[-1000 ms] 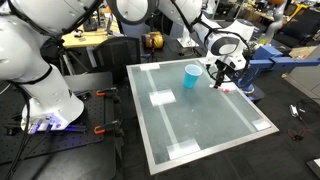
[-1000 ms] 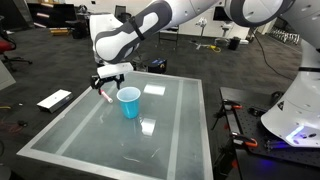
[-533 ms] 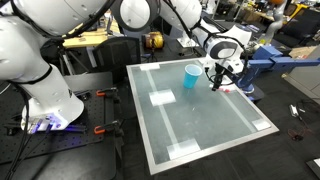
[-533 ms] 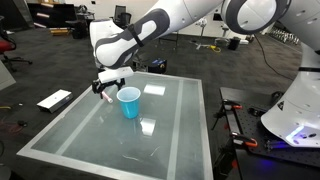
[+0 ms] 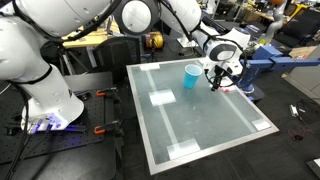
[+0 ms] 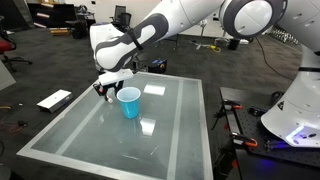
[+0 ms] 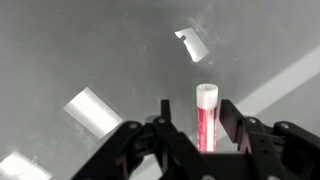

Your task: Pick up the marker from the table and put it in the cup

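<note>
The marker, a reddish-pink stick with a white end, lies on the pale table between my jaws in the wrist view. My gripper is low over it. The right finger sits against the marker and the left finger stands a gap away, so the jaws are partly closed but still open. In both exterior views the gripper hangs at the table's edge just beside the light-blue cup, which stands upright. The fingers only partly hide the marker in those views.
White reflections of lights show on the tabletop near the gripper. A blue fixture stands just off the table edge behind the gripper. The arm's white base is beside the table, and a flat white box lies on the floor.
The gripper has sunk slightly onto the marker and its jaws have narrowed around it. The cup has not moved.
</note>
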Tool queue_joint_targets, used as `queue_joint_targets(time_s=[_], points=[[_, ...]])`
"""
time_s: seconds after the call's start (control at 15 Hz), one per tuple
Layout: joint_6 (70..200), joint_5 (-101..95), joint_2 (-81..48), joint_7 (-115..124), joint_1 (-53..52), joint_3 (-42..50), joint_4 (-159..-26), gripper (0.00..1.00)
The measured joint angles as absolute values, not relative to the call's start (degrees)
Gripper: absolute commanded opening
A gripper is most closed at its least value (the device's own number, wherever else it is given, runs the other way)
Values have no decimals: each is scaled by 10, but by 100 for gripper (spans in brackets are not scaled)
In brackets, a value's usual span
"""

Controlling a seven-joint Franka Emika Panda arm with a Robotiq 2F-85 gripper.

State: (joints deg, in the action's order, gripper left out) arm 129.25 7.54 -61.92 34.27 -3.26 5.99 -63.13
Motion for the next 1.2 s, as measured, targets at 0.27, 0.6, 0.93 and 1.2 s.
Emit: queue_joint_targets(time_s=[0.27,0.6,0.93,1.2], points=[[1289,75,-623,343,-32,60,-620,1],[1286,75,-625,343,-30,60,-614,5],[1286,77,-615,346,-30,60,-604,5],[1286,77,-575,372,-30,61,-605,5]])
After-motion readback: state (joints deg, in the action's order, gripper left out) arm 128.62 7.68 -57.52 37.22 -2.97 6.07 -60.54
